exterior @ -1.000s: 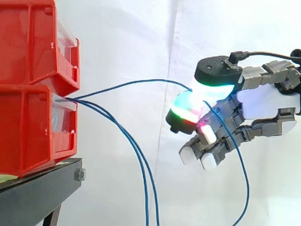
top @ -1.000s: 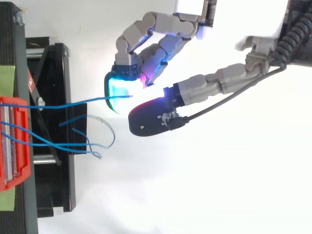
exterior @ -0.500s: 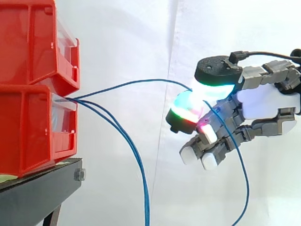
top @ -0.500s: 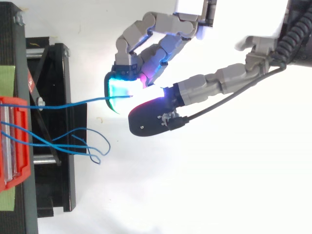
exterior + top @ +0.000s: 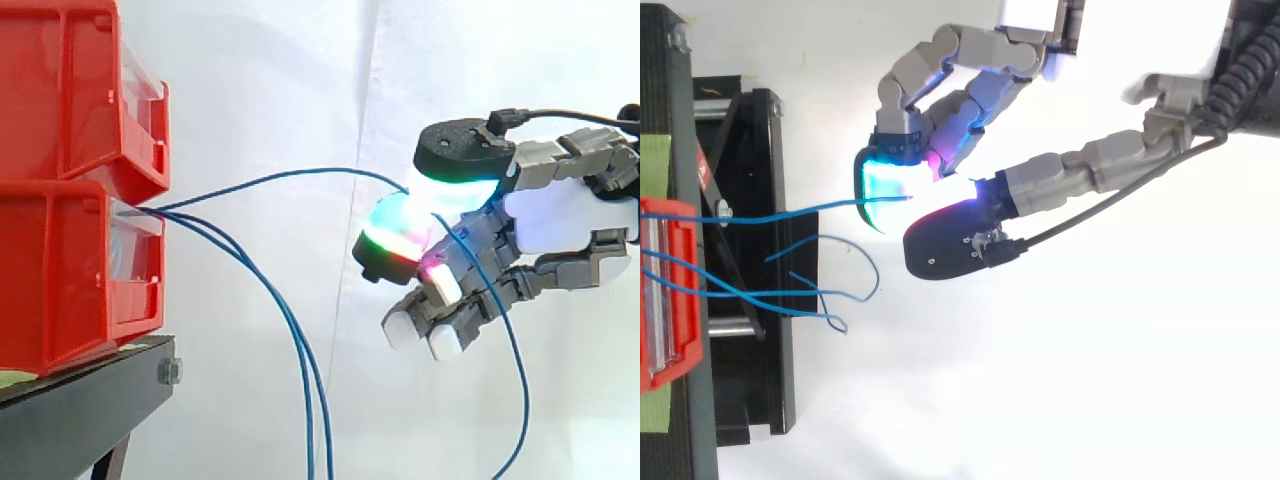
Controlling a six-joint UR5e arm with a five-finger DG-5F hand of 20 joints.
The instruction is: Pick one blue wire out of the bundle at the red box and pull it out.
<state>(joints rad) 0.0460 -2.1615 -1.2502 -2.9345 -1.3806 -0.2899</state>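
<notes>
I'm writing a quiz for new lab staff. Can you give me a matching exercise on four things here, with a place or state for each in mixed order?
Things:
1. robot hand
2. pinched wire
3. loose wires
4. stand

Place or state:
a. spans from the red bins to the robot hand
b. under the red bins
c. shut on a wire
d. droop from the red bins

Pairs: 1-c, 2-a, 3-d, 4-b

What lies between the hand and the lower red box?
Side view: the pinched blue wire arches from the lower red box to the hand; two loose blue wires droop below it. Nothing else.
</notes>
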